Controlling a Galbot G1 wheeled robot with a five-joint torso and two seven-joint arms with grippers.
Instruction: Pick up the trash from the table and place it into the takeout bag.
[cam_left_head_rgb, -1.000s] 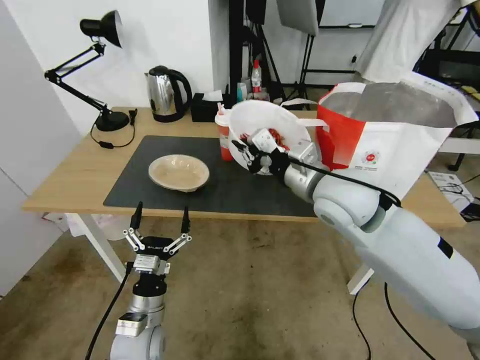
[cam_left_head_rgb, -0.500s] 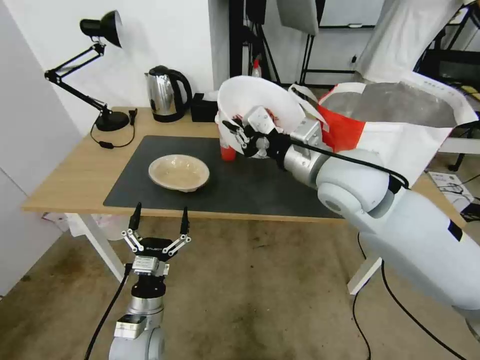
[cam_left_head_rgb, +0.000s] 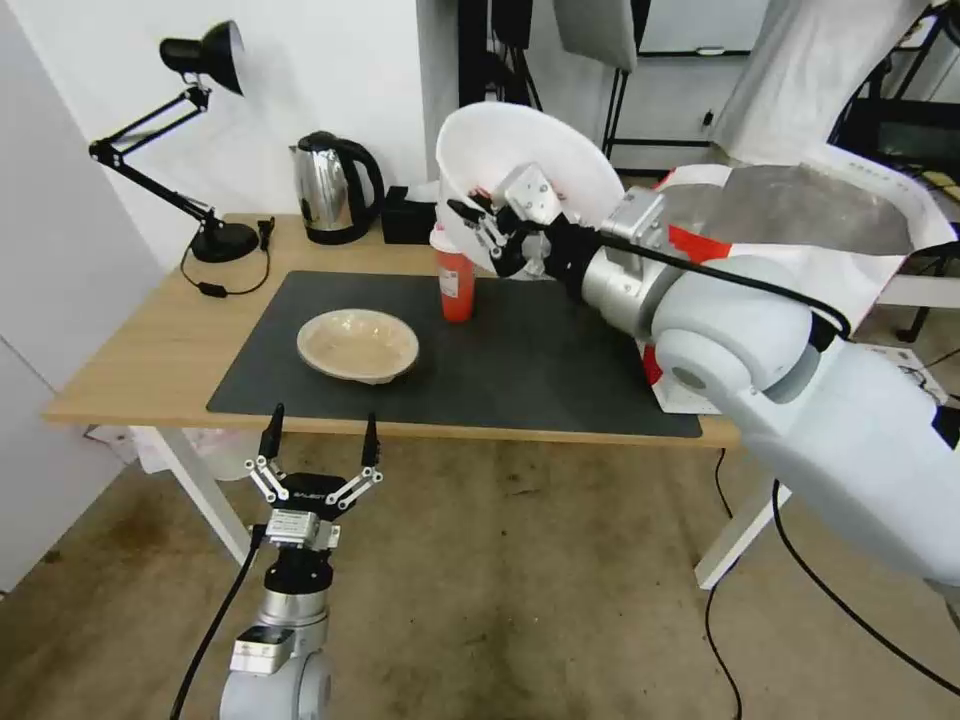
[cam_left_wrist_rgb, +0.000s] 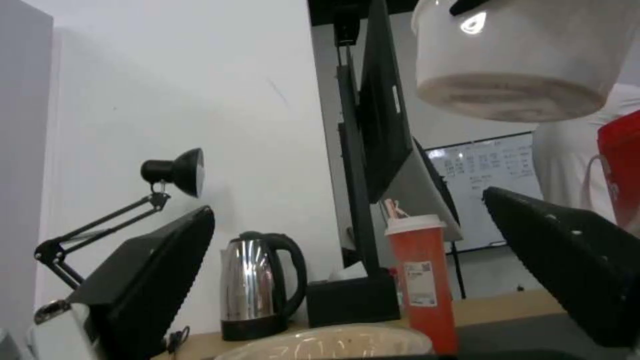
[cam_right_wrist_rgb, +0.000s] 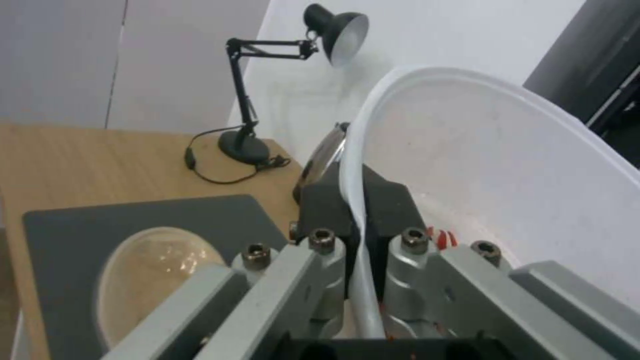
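Note:
My right gripper (cam_left_head_rgb: 478, 228) is shut on the rim of the deep white bowl (cam_left_head_rgb: 520, 165) and holds it tilted in the air above the table (cam_left_head_rgb: 150, 340), over the red drink cup (cam_left_head_rgb: 456, 285). The right wrist view shows the bowl's rim (cam_right_wrist_rgb: 363, 250) pinched between the fingers, with red shells (cam_right_wrist_rgb: 441, 237) inside. The shallow beige bowl (cam_left_head_rgb: 357, 345) sits on the dark mat (cam_left_head_rgb: 520, 380). The takeout bag (cam_left_head_rgb: 800, 205) stands open behind my right arm. My left gripper (cam_left_head_rgb: 320, 430) is held open in front of the table's front edge; from its wrist view the lifted bowl (cam_left_wrist_rgb: 520, 75) is seen from beneath.
A steel kettle (cam_left_head_rgb: 335, 190), a black tissue box (cam_left_head_rgb: 408, 215) and a black desk lamp (cam_left_head_rgb: 205, 60) stand along the table's back edge. Stands and cables crowd the room behind. The floor in front of the table is bare.
My right gripper has lifted the white bowl higher above the table, so the red cup now shows below it. The left arm has not moved.

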